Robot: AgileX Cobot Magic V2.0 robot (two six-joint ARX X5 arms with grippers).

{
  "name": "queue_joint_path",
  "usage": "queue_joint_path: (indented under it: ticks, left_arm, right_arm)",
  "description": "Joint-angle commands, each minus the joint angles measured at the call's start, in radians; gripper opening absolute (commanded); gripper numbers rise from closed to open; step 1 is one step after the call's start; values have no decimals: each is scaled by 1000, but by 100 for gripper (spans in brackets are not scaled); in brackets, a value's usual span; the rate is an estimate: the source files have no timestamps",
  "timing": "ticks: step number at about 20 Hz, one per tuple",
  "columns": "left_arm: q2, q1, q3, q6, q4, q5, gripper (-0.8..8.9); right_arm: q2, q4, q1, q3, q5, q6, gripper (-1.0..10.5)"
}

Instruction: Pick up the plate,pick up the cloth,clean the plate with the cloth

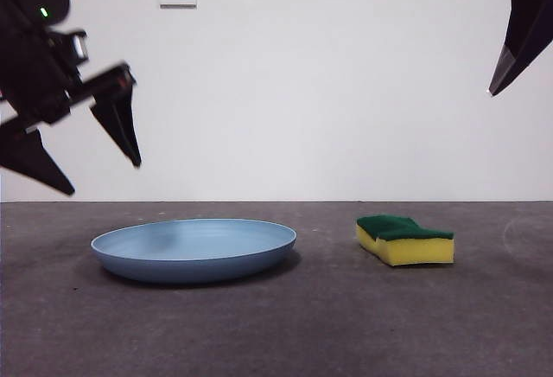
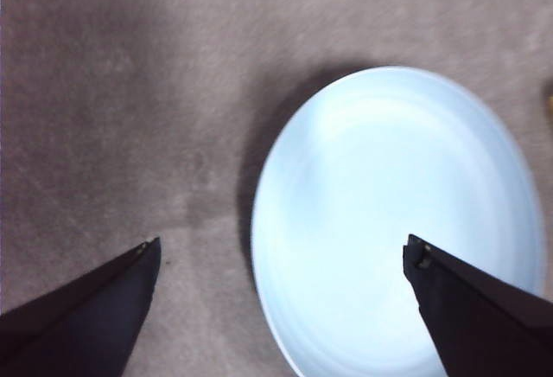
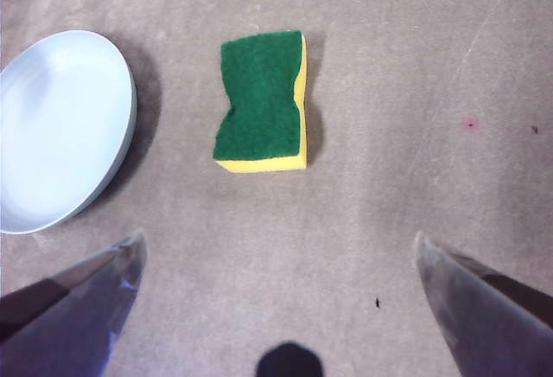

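Nothing is picked up yet — the plate and the cloth lie on the table, the left gripper and right gripper both hovering with jaws apart — so every step remains.

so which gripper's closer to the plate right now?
Left. The left gripper hangs open above the plate, near its rim. The right gripper waits open, high above the sponge, off to the plate's side.
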Motion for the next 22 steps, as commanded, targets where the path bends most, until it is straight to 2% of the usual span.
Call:
queue_joint_path:
  ticks: [1, 12, 14, 18, 22]
  left_arm:
    - [58, -23, -4, 20, 3, -43, 472]
    - [208, -85, -4, 33, 50, -134, 465]
    - [229, -88, -4, 33, 40, -134, 366]
    - [245, -102, -4, 64, 29, -135, -14]
    - [245, -113, -4, 64, 46, -136, -9]
  right_arm:
    - [1, 1, 1, 3, 3, -5, 661]
    - [1, 2, 1, 3, 3, -5, 660]
    - [1, 2, 1, 3, 3, -5, 660]
    - [1, 2, 1, 3, 3, -4, 660]
    - [1, 3, 1, 3, 3, -4, 659]
